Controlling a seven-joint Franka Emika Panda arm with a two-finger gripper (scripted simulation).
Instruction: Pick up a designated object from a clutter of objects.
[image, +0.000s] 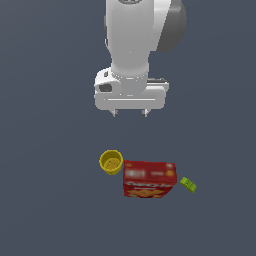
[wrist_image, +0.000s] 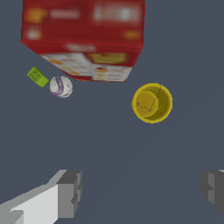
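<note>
Cup upright, mouth up, clear of box, below and ahead of my gripper, fingers spread, holding nothing.

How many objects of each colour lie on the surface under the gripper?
Yellow: 1, the yellow cup
Red: 1, the red printed box
Green: 1, the tiny green block
White with a purple mark: 1, the small ball
Total: 4
</note>
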